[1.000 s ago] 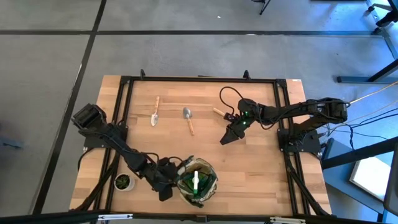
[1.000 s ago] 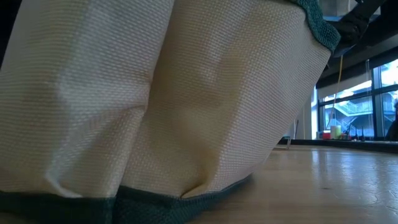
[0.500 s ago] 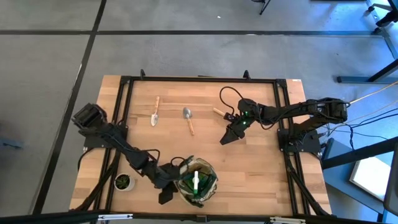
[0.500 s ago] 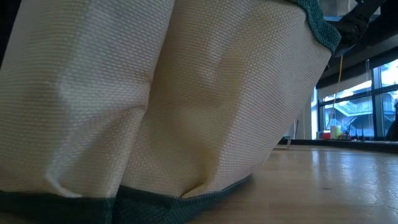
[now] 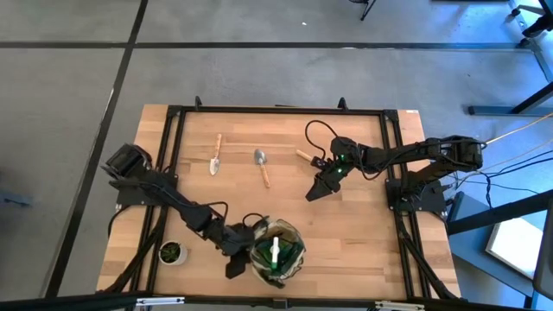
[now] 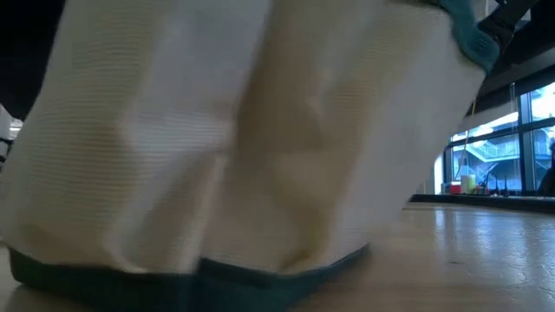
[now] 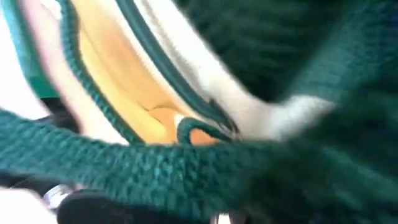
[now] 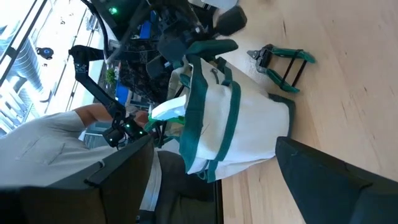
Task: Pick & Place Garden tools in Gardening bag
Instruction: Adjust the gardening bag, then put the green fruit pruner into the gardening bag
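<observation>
The left gripper [image 5: 235, 268] is pinching the gardening bag [image 5: 276, 251] at its near rim. The right gripper [image 5: 316, 192] is hanging slack-jawed, the trowel [image 5: 262, 166] lying just beyond it, handle pointing toward the bag.

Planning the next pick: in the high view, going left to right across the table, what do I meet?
Small potted plant → left gripper, shut at the gardening bag's rim → gardening bag → right gripper, open above the table. Farther back: trowel → second trowel.

Bag [image 6: 217, 147] — blurred, perhaps edge-cropped
</observation>
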